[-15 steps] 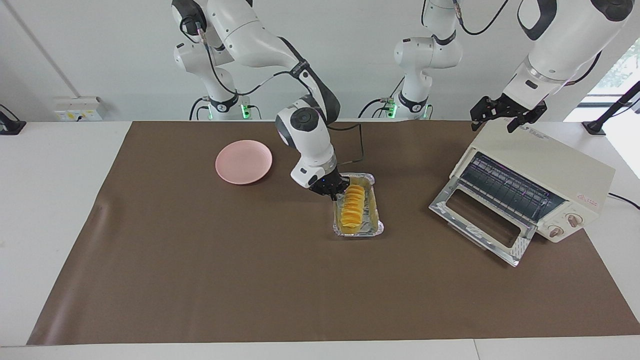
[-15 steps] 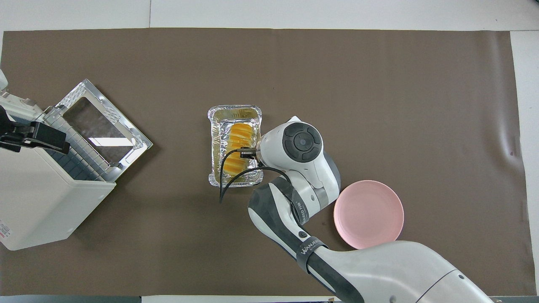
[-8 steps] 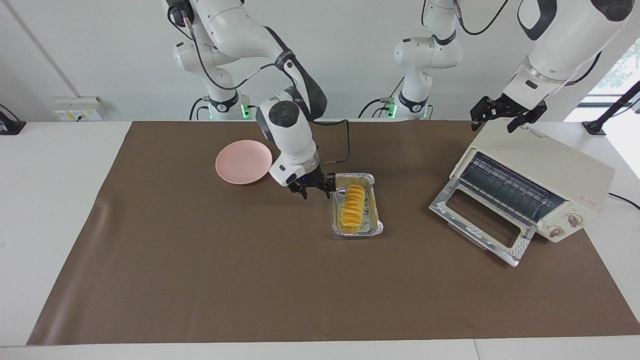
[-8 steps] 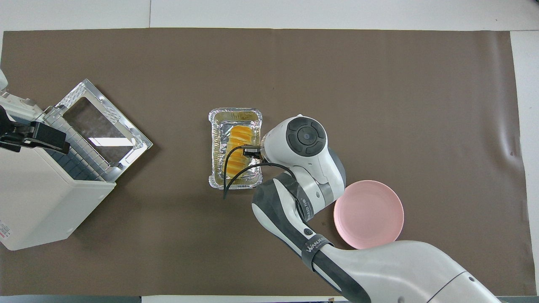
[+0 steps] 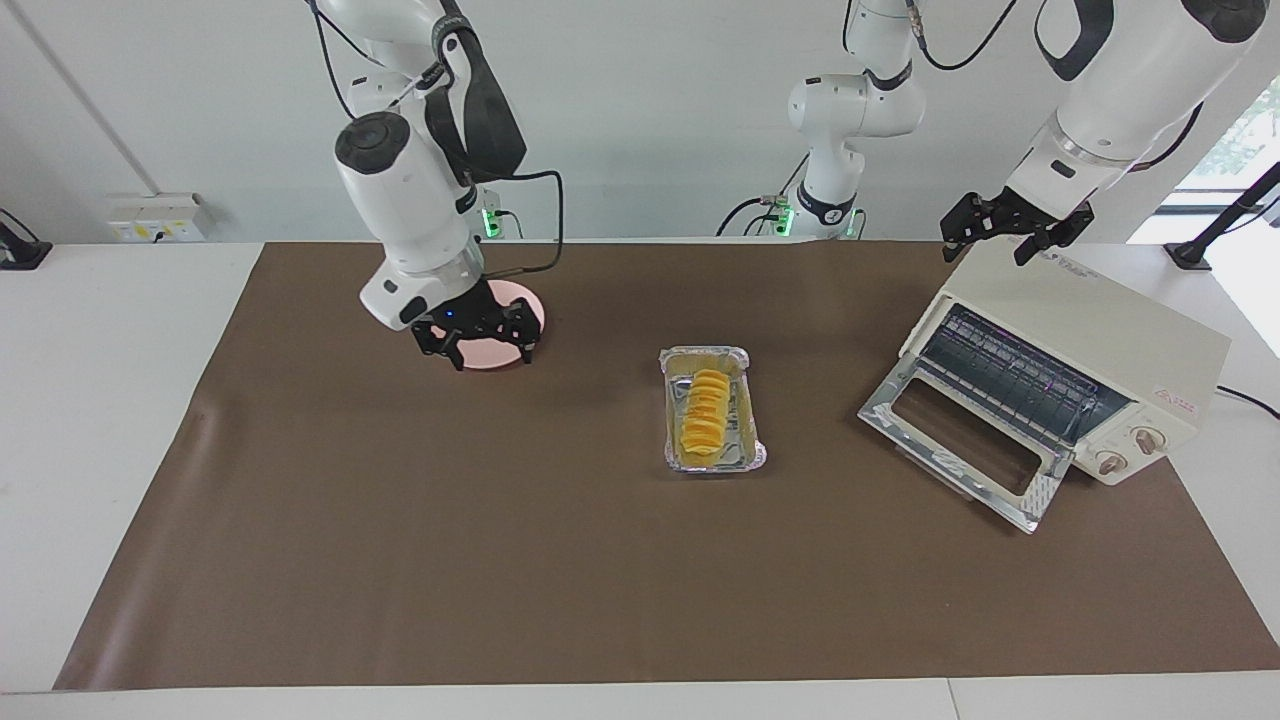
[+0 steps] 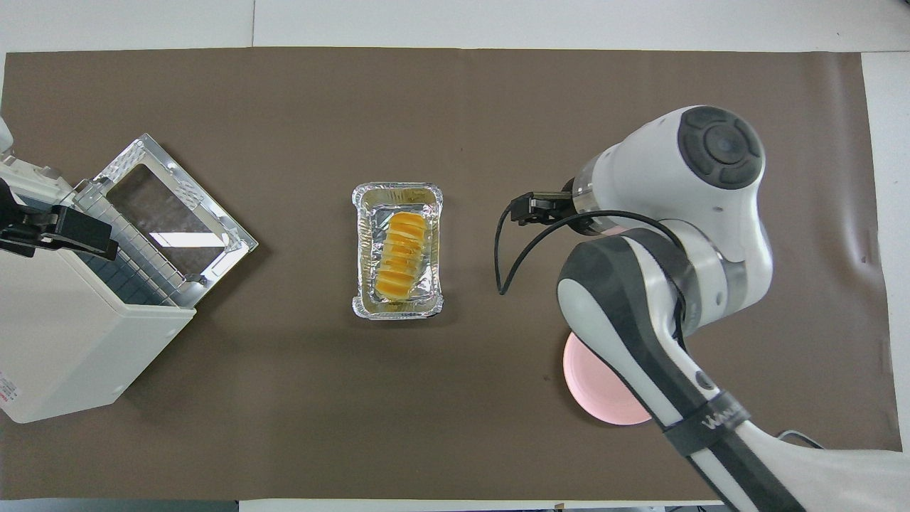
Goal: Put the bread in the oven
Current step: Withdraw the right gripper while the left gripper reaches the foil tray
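Observation:
The yellow-orange ridged bread [image 5: 705,410] [image 6: 402,254] lies in a silver foil tray [image 5: 745,415] [image 6: 362,249] in the middle of the mat. The cream oven [image 5: 1090,340] [image 6: 64,341] stands at the left arm's end of the table. Its glass door [image 5: 960,440] [image 6: 174,210] is dropped open and the wire rack shows. My right gripper [image 5: 485,352] hangs open and empty over the mat beyond the pink plate, well away from the tray. The right wrist hides it in the overhead view. My left gripper [image 5: 1010,240] [image 6: 71,235] waits open over the oven's top edge.
A pink plate [image 5: 532,312] [image 6: 604,395] lies toward the right arm's end, nearer to the robots than the tray and partly covered by the right arm. A brown mat [image 5: 500,540] covers the table.
My right gripper has opened, lifted off the long side of the tray and swung toward the right arm's end, over the mat beyond the pink plate. The bread stays in the tray. The left arm has not moved.

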